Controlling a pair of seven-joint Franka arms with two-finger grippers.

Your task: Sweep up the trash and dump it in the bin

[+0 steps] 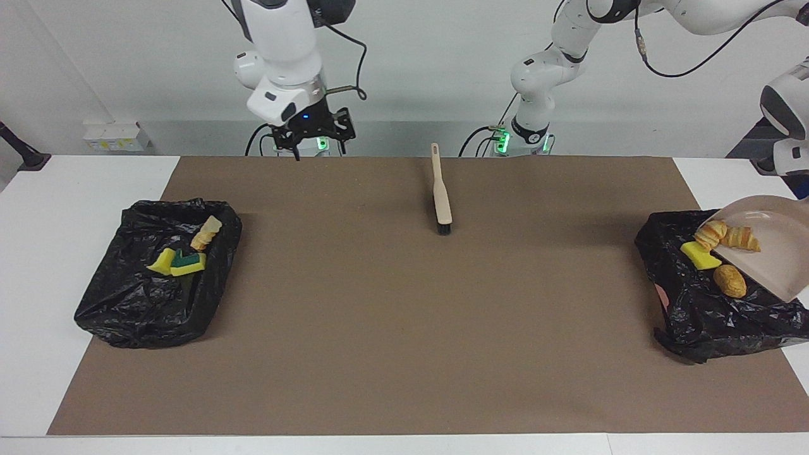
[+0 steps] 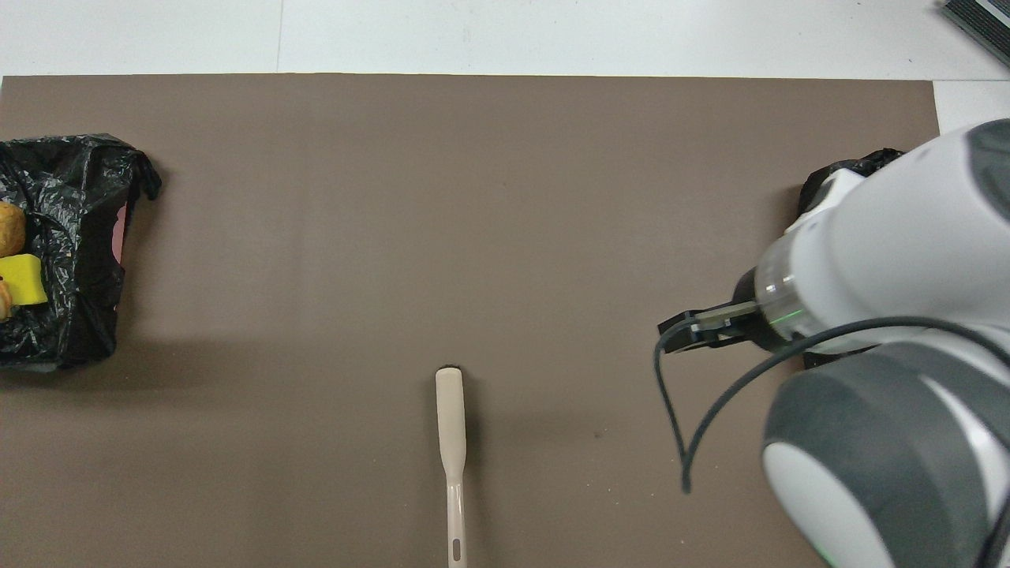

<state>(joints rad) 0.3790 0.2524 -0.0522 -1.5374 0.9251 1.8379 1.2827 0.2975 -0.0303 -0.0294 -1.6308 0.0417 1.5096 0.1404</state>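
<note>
Trash [image 1: 720, 246] sliding off dustpan [image 1: 774, 253]; right gripper [image 1: 311, 146] open, empty.

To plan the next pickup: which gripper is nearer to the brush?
Right. The right gripper hangs high over the mat, to the right of the brush; the left gripper holds the dustpan over the bin.

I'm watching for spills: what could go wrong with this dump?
The yellow sponge and croissant pieces sit at the lip of the tilted dustpan, toward the bin rim that faces the table's middle. They might bounce out onto the mat. The dustpan's lip may also snag the bin's loose black bag.
</note>
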